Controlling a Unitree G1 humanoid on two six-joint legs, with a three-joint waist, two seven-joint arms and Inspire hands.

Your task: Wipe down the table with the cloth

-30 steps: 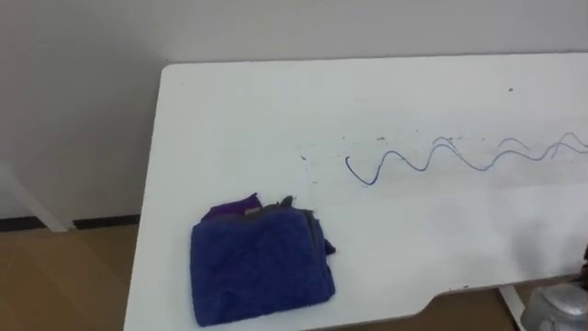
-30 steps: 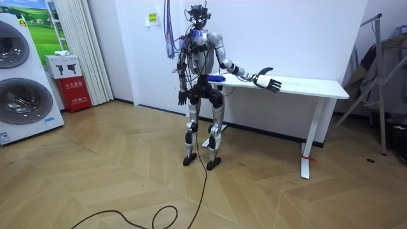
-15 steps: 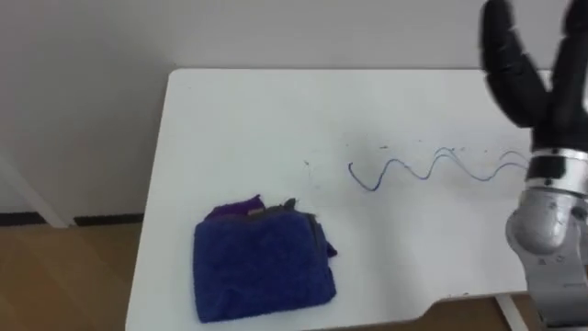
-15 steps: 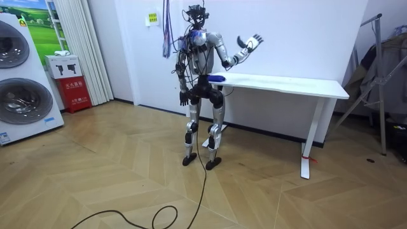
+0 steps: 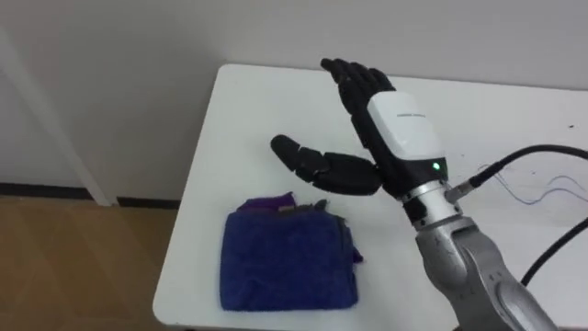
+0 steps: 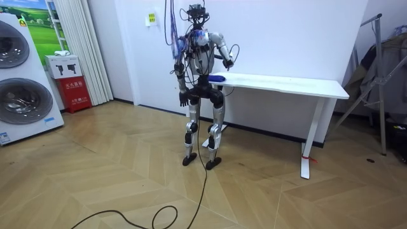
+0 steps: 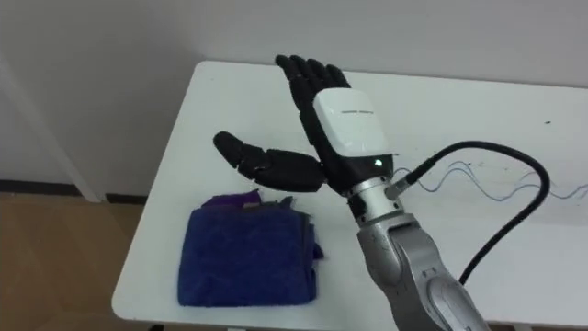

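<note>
A folded blue cloth [image 5: 287, 271] with a purple edge lies flat near the front left corner of the white table [image 5: 266, 119]. My right hand [image 5: 390, 133] hovers above the table just behind and to the right of the cloth, open, with fingers straight and the thumb spread toward the left. It holds nothing and stays clear of the cloth. A thin blue squiggle [image 5: 542, 188] is drawn on the tabletop to the right of my arm. In the room view I stand at the table's end, and my left hand [image 6: 182, 97] hangs at my side.
A wall runs right behind the table, whose left edge [image 5: 188, 211] drops to wooden floor. In the room view, washing machines [image 6: 22, 83] and a red box [image 6: 74, 86] stand at the left and a metal rack [image 6: 381, 63] at the right.
My right hand has swung from the table's right side up and across to above the cloth. The eye view has shifted, so the table sits further right in it.
</note>
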